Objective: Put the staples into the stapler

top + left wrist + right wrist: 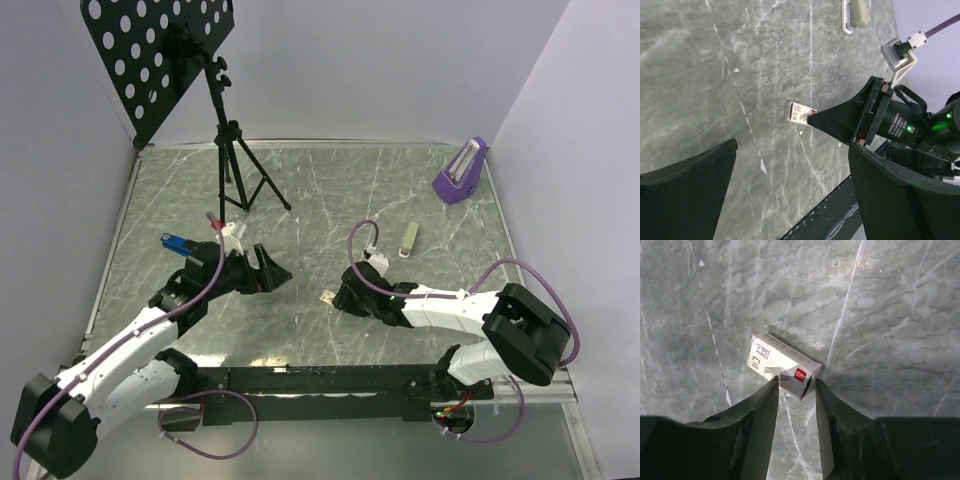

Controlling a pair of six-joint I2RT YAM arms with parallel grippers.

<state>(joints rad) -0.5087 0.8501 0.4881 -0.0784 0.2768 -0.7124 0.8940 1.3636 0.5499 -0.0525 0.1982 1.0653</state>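
Right wrist view: staples box lies at the right end effector's narrow-set tips, possibly touching.

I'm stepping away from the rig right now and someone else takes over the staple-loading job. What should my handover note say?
Left hand: wide open, empty, raised over the table, to the left of the box.
Right hand: part open, tips on either side of the near end of the staple box; no firm grip shows.
Staple box: lying flat on the table, mid-front.
Purple item, probably a metronome: at the far right corner, untouched. A pale strip lies between it and the box.
Done: nothing loaded.
Left: grip the box, get the staples out, load the stapler.
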